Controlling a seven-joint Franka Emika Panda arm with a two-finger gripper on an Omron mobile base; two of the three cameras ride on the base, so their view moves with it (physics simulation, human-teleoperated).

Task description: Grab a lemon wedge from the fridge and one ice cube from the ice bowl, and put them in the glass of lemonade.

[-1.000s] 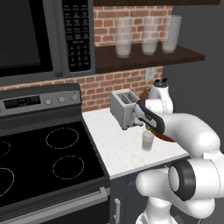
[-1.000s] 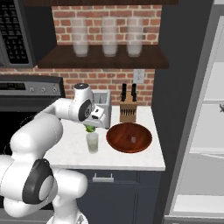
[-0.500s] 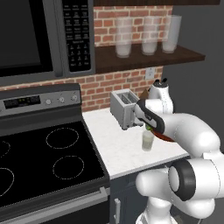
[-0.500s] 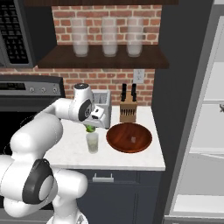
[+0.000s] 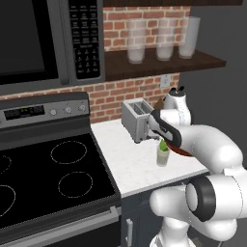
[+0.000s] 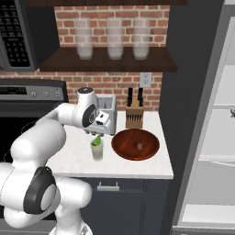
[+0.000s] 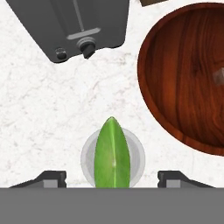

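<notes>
- One wedge (image 7: 112, 153) sits at the mouth of one glass (image 6: 97, 150), straight below my claw (image 7: 113, 177).
- One cube (image 7: 218, 78) lies in one bowl (image 7: 175, 57) beside it.
- My claw has sprung open since a moment ago, letting go of the wedge.
- One toaster (image 7: 74, 26), three shelf glasses (image 6: 114, 39).

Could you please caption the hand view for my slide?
Open gripper above the lemon wedge at the glass, beside toaster and wooden bowl.

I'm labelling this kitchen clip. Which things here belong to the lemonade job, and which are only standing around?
Part of the job:
- lemon wedge, sitting in the glass of lemonade
- ice bowl with an ice cube in it
- fridge, door open
- tool, open above the glass

Standing around:
- toaster
- knife block
- stove
- microwave
- frosted glasses
</notes>
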